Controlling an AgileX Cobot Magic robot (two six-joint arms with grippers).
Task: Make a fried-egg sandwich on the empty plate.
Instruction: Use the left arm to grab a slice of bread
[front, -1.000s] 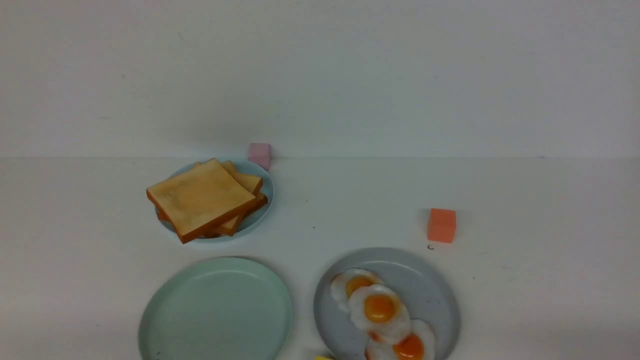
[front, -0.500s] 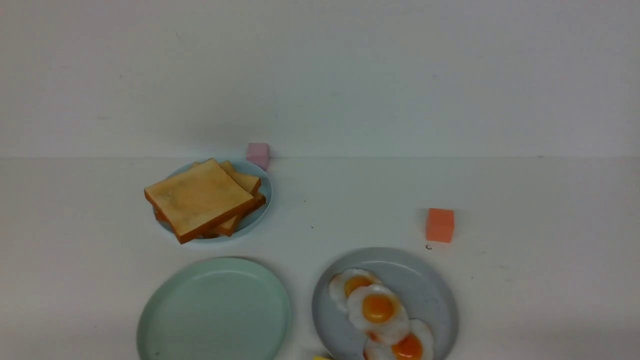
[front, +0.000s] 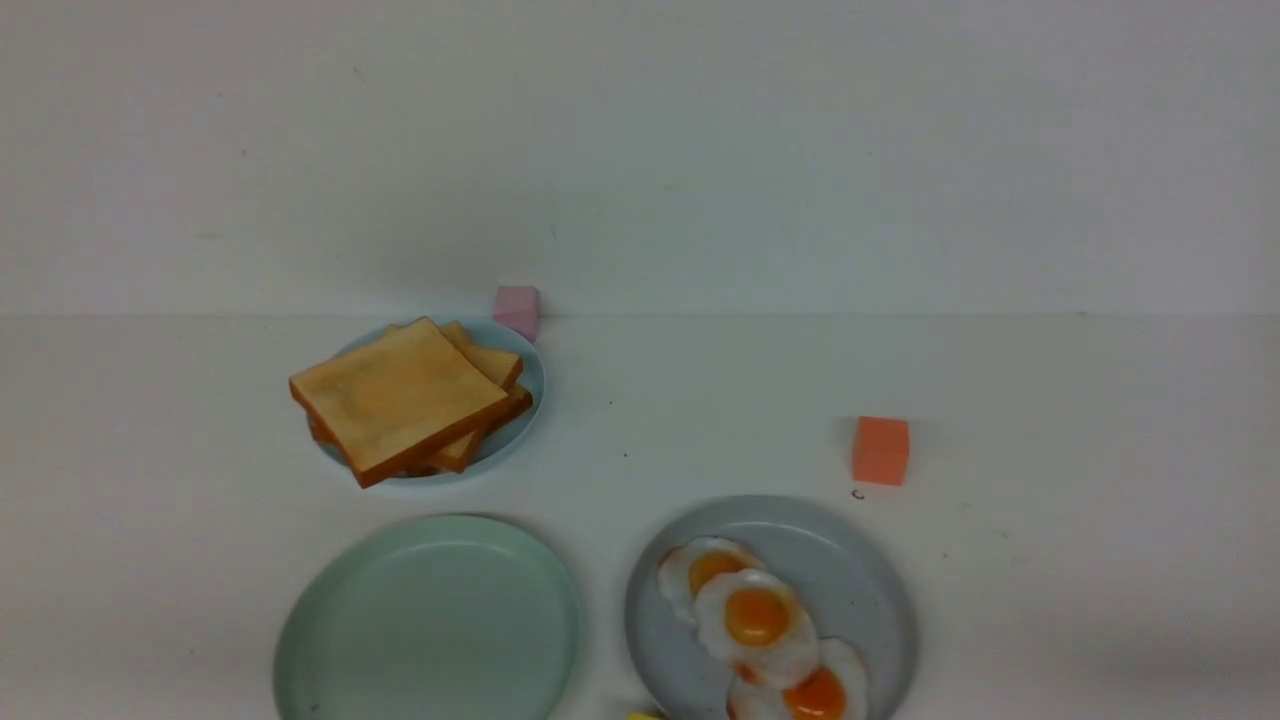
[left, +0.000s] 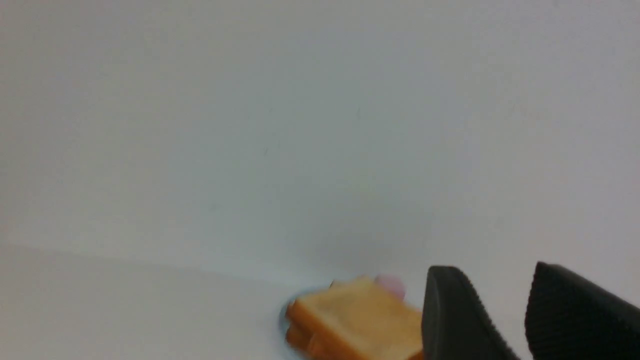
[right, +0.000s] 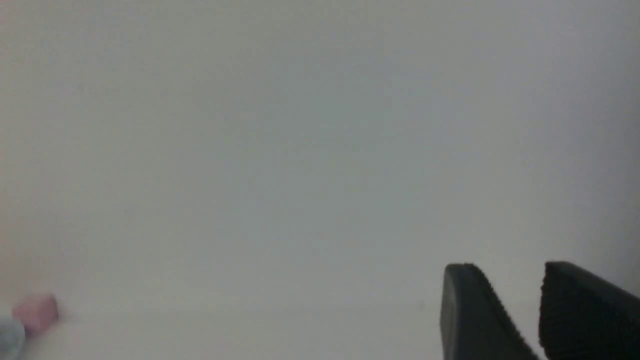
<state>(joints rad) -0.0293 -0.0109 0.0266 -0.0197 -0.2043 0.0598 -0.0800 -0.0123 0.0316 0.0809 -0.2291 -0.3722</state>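
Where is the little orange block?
In the front view, the orange block sits on the white table, right side, just beyond the grey plate of fried eggs, not touching it.

Likely a lab: plain white table, blank wall.

The front view looks forward and down over the white tabletop, cropping the round mint-green plate at lower left. Both wrist views sit low, facing the pale wall, and share the small pink cube with it.
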